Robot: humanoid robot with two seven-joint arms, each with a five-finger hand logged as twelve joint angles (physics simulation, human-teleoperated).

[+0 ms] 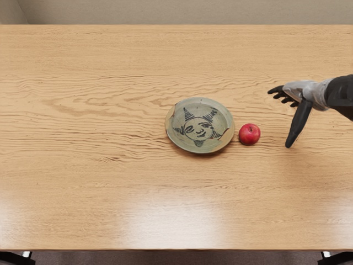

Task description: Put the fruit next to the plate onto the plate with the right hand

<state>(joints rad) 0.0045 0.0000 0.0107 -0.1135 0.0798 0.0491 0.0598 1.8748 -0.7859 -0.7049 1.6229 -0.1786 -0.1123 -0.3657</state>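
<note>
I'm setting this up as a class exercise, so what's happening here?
The right robot hand comes in from the right edge, fingers spread, holding nothing. A red apple lies on the wooden table just right of the face-patterned plate, between plate and hand. The hand is not touching the apple, which is not yet on the plate.

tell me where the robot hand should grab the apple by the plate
Grip the apple across its round middle, coming from the side away from the plate: it is ball-shaped, and the open right robot hand is on that free side.
</note>
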